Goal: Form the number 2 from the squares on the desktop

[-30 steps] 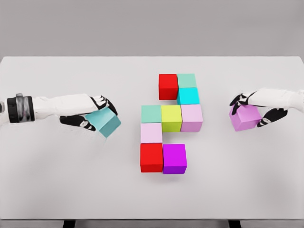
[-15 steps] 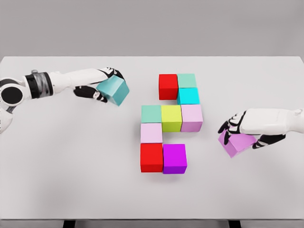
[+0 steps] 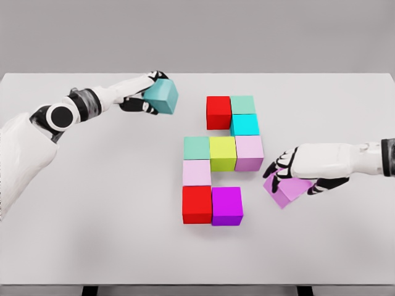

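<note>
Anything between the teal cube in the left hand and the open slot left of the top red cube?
Nothing visible. The left hand holds the teal cube just left of the top red cube, with only bare table between them. The right hand and its lilac cube are far off, lower right.

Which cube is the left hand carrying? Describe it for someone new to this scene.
On the white table, look upper left of the block cluster, beside the red cube. The teal cube sits in the left hand, apart from the others.

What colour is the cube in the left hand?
Teal cube, held by the left hand, head view.
</note>
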Robot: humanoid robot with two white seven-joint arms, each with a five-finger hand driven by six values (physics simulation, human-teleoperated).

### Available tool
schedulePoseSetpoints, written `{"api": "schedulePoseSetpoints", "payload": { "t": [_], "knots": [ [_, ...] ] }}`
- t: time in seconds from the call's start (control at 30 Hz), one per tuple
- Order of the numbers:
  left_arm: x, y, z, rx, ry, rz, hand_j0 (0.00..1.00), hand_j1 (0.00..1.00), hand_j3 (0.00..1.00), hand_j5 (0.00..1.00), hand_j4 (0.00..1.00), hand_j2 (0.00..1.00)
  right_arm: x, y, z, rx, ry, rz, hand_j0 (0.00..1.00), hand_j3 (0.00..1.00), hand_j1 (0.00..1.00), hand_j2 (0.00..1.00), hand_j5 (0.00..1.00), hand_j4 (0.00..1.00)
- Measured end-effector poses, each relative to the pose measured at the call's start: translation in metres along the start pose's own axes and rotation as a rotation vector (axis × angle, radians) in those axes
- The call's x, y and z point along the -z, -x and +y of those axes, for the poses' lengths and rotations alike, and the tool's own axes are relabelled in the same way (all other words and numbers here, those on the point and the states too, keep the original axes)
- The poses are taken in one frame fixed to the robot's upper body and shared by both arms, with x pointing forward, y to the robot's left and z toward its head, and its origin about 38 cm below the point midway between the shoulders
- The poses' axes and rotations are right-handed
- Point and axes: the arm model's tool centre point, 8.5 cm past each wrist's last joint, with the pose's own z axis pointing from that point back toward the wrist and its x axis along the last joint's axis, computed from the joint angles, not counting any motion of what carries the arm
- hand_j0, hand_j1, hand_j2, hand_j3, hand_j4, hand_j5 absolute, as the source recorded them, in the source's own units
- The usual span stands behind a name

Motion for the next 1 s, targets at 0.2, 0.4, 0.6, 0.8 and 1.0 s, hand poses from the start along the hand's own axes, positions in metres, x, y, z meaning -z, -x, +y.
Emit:
{"api": "schedulePoseSetpoints", "payload": {
  "t": [0.2,0.4,0.6,0.8,1.0],
  "knots": [
    [0.022,-0.007,-0.014,-0.033,-0.027,0.02,0.17,0.17,0.17,0.17,0.17,0.17,0.006,-0.002,-0.003,-0.003,0.012,-0.016,0.61,0.61,0.61,0.61,0.61,0.61],
    [0.029,-0.004,-0.018,-0.057,-0.1,0.063,0.17,0.17,0.17,0.17,0.17,0.17,0.011,-0.003,-0.005,-0.007,0.02,-0.028,0.91,0.91,0.91,0.91,0.91,0.91],
    [0.031,-0.007,-0.028,-0.056,-0.114,0.069,0.17,0.17,0.17,0.17,0.17,0.17,0.01,-0.002,-0.006,-0.009,0.02,-0.025,1.0,1.0,1.0,1.0,1.0,1.0],
    [0.031,-0.022,-0.022,-0.04,-0.126,0.025,0.17,0.17,0.17,0.17,0.17,0.17,0.002,0.0,-0.006,-0.011,0.012,-0.004,1.0,1.0,1.0,1.0,1.0,1.0],
    [0.029,-0.02,-0.03,-0.04,-0.113,0.017,0.17,0.17,0.17,0.17,0.17,0.17,-0.034,0.018,0.008,0.029,-0.035,0.103,1.0,1.0,1.0,1.0,1.0,1.0]
  ]
}}
